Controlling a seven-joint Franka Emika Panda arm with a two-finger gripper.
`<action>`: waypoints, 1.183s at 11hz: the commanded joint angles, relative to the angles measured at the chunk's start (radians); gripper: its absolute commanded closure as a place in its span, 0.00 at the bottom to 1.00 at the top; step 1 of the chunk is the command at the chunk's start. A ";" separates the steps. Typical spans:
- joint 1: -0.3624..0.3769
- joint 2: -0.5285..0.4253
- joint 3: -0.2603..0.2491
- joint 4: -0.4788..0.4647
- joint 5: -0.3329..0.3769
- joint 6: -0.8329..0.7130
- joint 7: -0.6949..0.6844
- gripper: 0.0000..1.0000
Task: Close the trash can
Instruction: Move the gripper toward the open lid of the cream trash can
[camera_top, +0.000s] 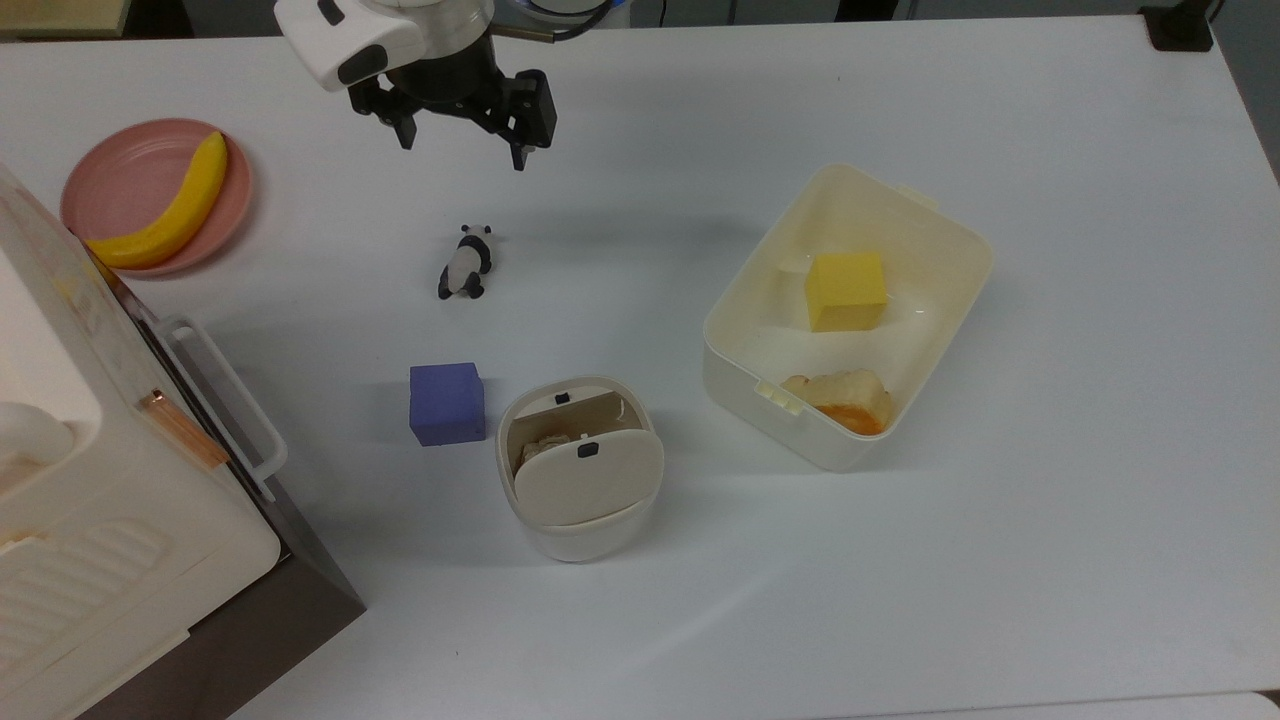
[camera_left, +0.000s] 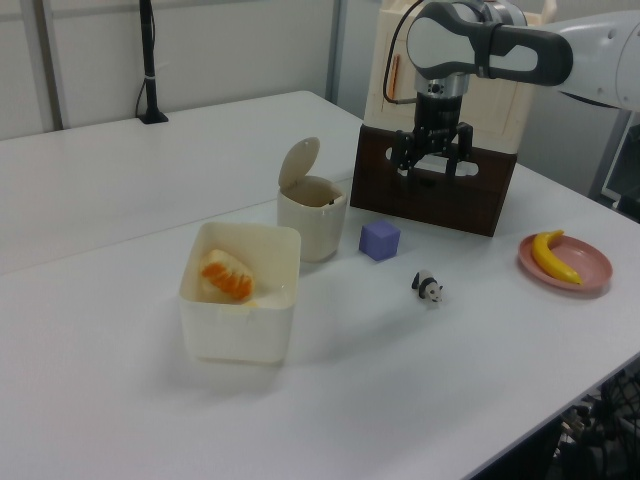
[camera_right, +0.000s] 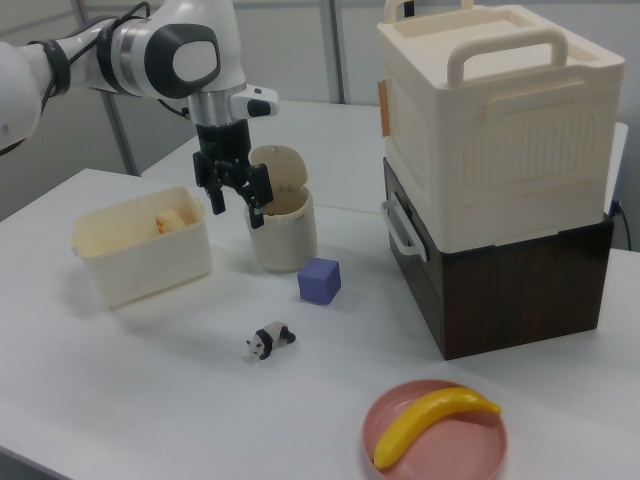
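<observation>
The black two-finger claw (camera_top: 462, 135) is seen hanging above the white surface (camera_top: 900, 600), its fingers spread apart with nothing held between them. In the left view the claw (camera_left: 435, 165) is set in front of the dark brown base of the large cream appliance (camera_left: 440, 190); in the right view the claw (camera_right: 232, 200) overlaps the rim of the bin behind it.

The small cream-white plastic trash can (camera_top: 580, 470), rounded-square in shape, is found well below the claw in the top view and slightly toward the top view's right. Its flat hinged lid (camera_top: 588, 478), marked with a small black button, is raised, so that the inside of the bin is exposed. In the left view the trash can (camera_left: 311, 225) stands to the claw's left, its lid upright.

A small black-and-white panda figurine (camera_top: 466, 262) lies just below the claw in the top view, between claw and trash can. A purple cube (camera_top: 447, 403) is placed further down, just beside the trash can on the top view's left. A pink round plate (camera_top: 120, 175) carrying a yellow banana (camera_top: 175, 210) is located to the claw's left in the top view. A larger cream rectangular tub (camera_top: 940, 230), holding a yellow block (camera_top: 846, 290) and an orange-topped piece of bread (camera_top: 840, 398), sits well to the claw's right in the top view.
</observation>
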 joint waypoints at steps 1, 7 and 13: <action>-0.010 -0.039 -0.009 -0.006 -0.015 -0.041 0.025 0.00; -0.005 -0.042 -0.006 0.005 -0.009 -0.043 0.025 0.00; 0.018 -0.111 0.005 -0.126 -0.006 0.082 0.024 0.00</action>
